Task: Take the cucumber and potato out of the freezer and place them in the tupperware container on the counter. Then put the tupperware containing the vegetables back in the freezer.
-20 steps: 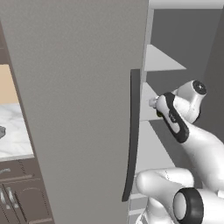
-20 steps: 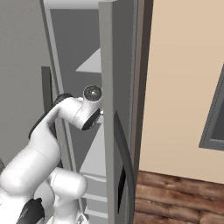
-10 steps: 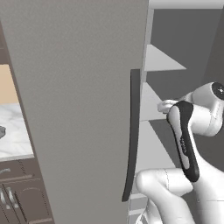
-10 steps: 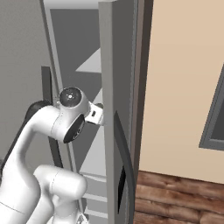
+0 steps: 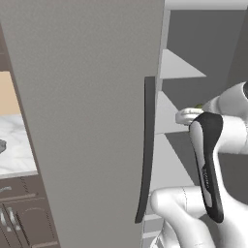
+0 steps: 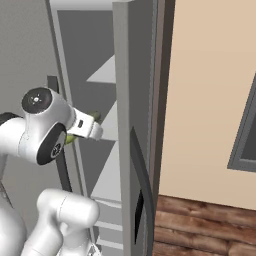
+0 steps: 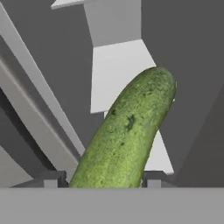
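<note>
In the hand view the cucumber [image 7: 129,131], green and bumpy, rises from between my fingertips, with my gripper [image 7: 103,180] shut on its lower end. It is held in front of the open freezer [image 5: 87,121] and its pale inner shelves [image 7: 118,70]. From the right base view a bit of the cucumber [image 6: 95,116] peeks out beside my white hand, level with the middle shelves. The counter [image 5: 12,150] lies far left, with a grey shape at the frame edge that may be the tupperware container [image 5: 2,145]. The potato is out of view.
A big grey door stands shut on my left, its long dark handle [image 5: 147,145] close to my arm. A second door edge with a dark handle [image 6: 137,165] stands on the right. Beyond it are a beige wall [image 6: 210,100] and a wooden floor.
My arm has folded back and its elbow has swung up. The hand, holding the cucumber, has drawn away from the freezer shelves.
</note>
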